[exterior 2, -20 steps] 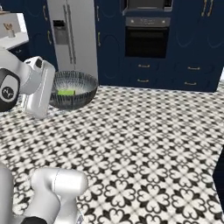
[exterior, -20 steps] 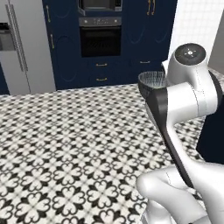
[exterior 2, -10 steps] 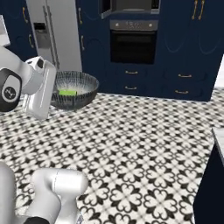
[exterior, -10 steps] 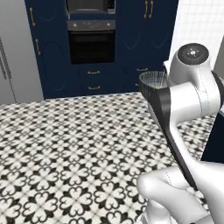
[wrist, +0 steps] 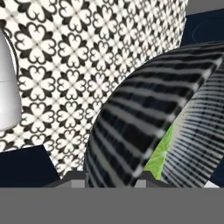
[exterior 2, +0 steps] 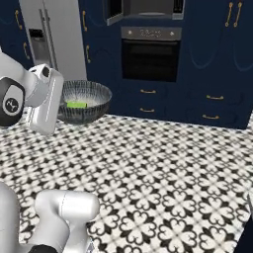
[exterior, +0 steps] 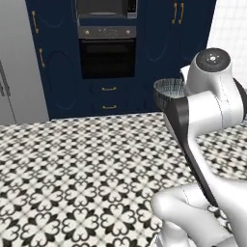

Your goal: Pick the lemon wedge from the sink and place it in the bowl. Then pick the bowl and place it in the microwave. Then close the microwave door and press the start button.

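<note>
Ahead of the hand rises a wall of navy cabinets (exterior 2: 222, 59) with brass handles, and set into it, well apart from the hand, is a black oven (exterior 2: 150, 54) with a dark glass front. Directly above the oven sits the microwave (exterior 2: 146, 9), its cavity dark and its door (exterior 2: 113, 11) swung out to the left. Left of these in the right base view stands a grey refrigerator (exterior 2: 52, 34). Below the hand spreads a floor (exterior 2: 163, 173) of black-and-white patterned tiles, bare between the hand and the cabinets. The bowl (exterior 2: 84, 101) is carried at the end of the arm, off the floor and level, its rim up. In the hand view the gripper (wrist: 109, 177) is closed part-way on the bowl's wall (wrist: 127, 131), one finger tip (wrist: 75, 176) outside the dark striped shell and the other inside the paler hollow. The lemon wedge (exterior 2: 76, 104) lies in the bottom of the bowl, just beyond the inner finger tip.
</note>
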You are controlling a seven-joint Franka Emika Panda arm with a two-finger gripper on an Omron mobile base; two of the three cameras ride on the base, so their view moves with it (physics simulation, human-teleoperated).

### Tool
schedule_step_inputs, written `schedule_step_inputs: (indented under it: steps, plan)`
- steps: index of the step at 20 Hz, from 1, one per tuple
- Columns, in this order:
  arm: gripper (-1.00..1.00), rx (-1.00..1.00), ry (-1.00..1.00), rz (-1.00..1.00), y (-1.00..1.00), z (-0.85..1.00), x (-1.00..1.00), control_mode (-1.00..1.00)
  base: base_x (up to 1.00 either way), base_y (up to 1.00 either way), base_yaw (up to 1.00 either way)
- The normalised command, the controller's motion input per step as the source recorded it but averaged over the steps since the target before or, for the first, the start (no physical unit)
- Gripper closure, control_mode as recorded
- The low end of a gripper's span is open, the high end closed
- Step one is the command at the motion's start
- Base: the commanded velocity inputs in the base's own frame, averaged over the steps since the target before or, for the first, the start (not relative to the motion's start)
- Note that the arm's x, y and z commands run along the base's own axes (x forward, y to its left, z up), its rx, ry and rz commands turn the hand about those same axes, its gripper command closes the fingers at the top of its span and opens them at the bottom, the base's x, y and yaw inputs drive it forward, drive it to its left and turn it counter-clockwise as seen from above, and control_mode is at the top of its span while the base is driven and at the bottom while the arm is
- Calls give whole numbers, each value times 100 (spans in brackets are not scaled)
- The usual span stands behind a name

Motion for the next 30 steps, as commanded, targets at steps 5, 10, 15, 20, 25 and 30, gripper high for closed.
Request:
schedule_step_inputs:
  steps: [5, 10, 15, 20, 25, 30]
  plan:
    - [100, 0, 0, 0, 0, 0, 0, 100, 100, -31, 11]
    - [100, 0, 0, 0, 0, 0, 0, 100, 100, -37, 10]
    - [100, 0, 0, 0, 0, 0, 0, 100, 100, -39, 13]
    - [100, 0, 0, 0, 0, 0, 0, 100, 100, -35, 12]
    - [100, 0, 0, 0, 0, 0, 0, 100, 100, -20, 10]
    - [100, 0, 0, 0, 0, 0, 0, 100, 100, -14, 6]
